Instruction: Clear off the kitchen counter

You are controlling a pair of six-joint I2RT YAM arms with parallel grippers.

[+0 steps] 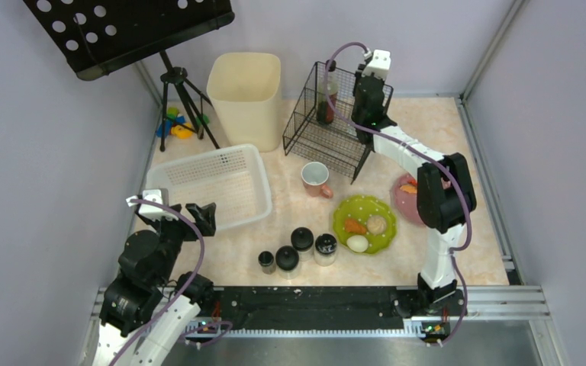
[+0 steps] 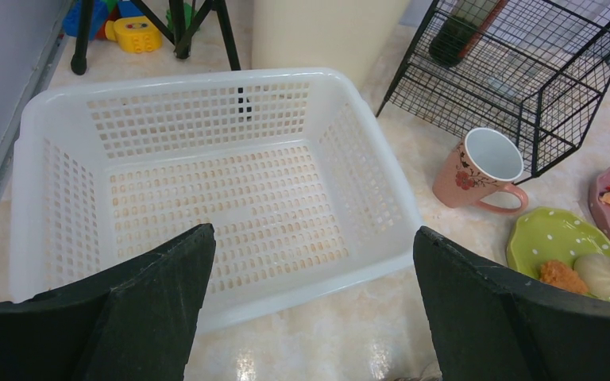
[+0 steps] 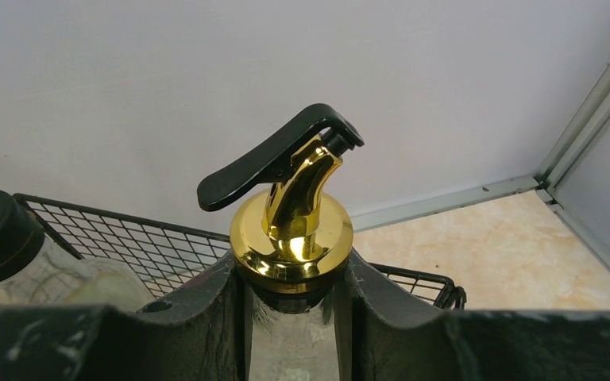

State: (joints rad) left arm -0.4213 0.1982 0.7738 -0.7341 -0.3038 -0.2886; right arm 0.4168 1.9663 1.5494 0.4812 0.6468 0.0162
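The right tool grips the neck of a gold-topped bottle at the far wire rack, probably to stand it inside. The left tool hovers released above the near-left basket. The table spreads beneath everything.

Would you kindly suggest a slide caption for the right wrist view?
Right claw grips a gold-capped pourer bottle by the neck, at the black wire rack.

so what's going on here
The kitchen counter is being cleared. The right pincer is closed on a glass bottle with a gold pourer, at the wire rack at the back. The left pincer hangs open over an empty white basket. A mug, a green plate of food and some black-lidded jars sit on the counter.
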